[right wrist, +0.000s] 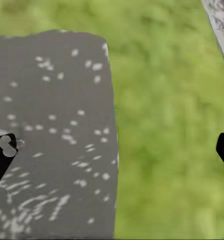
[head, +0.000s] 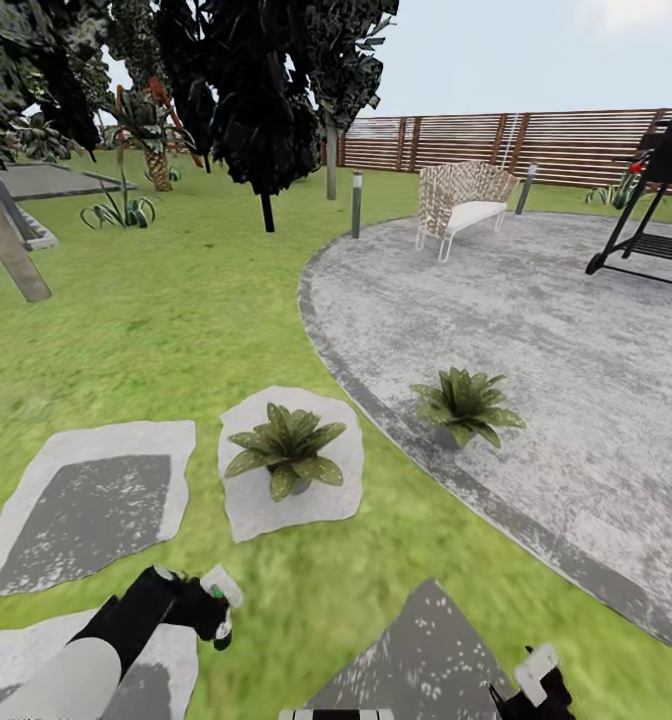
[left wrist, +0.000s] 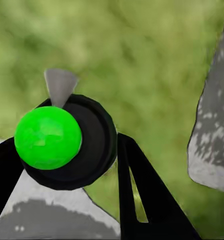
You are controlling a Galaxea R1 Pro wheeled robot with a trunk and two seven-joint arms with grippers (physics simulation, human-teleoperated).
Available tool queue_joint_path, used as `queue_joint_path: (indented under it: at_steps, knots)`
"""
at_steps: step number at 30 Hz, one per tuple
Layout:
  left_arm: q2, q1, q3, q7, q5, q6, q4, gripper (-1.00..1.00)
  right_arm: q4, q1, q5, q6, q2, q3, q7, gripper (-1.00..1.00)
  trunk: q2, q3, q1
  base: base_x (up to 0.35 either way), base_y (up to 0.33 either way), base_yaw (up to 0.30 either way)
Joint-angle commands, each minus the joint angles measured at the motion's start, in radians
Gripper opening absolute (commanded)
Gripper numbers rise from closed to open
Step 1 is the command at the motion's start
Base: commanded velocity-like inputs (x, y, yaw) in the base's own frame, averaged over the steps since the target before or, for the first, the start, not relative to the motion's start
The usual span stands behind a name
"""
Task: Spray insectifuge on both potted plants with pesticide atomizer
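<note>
Green lawn lies all around me, broken by grey stepping stones (head: 86,510), and both potted plants sit just ahead: the nearer potted plant (head: 288,448) on a pale stone (head: 244,505) in the grass, the other potted plant (head: 466,405) on the edge of the round paved patio (head: 576,340).

My left claw (head: 212,602) is clenched on the pesticide atomizer (left wrist: 67,142) — in the left wrist view I look straight down on its dark round top, with a bright green ball (left wrist: 48,137) on it and a small grey nozzle (left wrist: 59,86) poking out over the grass. My right claw (head: 536,672) hangs released and empty above a dark stone (right wrist: 52,140), its fingertips (right wrist: 3,155) wide apart.

I judge the step in hand to be the spraying, starting with the nearer plant. To do it well I should bring the nozzle over the rosette and aim it down at the leaves, then sweep until the whole spread of leaves is covered, keeping the grip firm so the bottle does not twist. Then the patio plant — it is further off, so I may need to roll closer.

No label or writing can be read from these angles.
</note>
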Motion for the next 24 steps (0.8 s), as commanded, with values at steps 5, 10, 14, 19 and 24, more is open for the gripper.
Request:
queue_joint_path:
  at_steps: [5, 10, 14, 19, 24]
  knots:
    - [0.059, -0.005, -0.003, -0.199, -0.022, -0.159, -0.050, -1.00, -0.040, -0.095, 0.057, -0.002, -0.003, 0.120, 0.238, 1.00, 0.000, -0.001, -0.001, -0.314, 0.094, 0.000]
    - [0.048, -0.007, -0.051, -0.271, -0.051, -0.190, -0.057, -1.00, -0.192, -0.167, 0.058, 0.000, -0.006, 0.155, 0.613, 1.00, 0.000, -0.001, -0.001, -0.130, 0.043, 0.000]
    - [0.031, -0.007, -0.122, -0.342, -0.060, -0.194, -0.059, -1.00, -0.230, -0.213, 0.055, 0.000, -0.006, 0.157, 0.755, 1.00, 0.000, -0.001, -0.001, -0.008, 0.003, 0.000]
    - [0.004, -0.007, -0.133, -0.349, -0.062, -0.194, -0.059, -1.00, -0.223, -0.249, 0.048, -0.002, 0.043, 0.156, 0.776, 1.00, 0.000, -0.001, -0.001, 0.000, 0.000, 0.000]
    - [-0.006, -0.007, -0.132, -0.334, -0.063, -0.196, -0.060, -1.00, -0.222, -0.250, 0.048, -0.001, 0.136, 0.156, 0.775, 1.00, 0.000, -0.001, -0.001, 0.000, 0.000, 0.000]
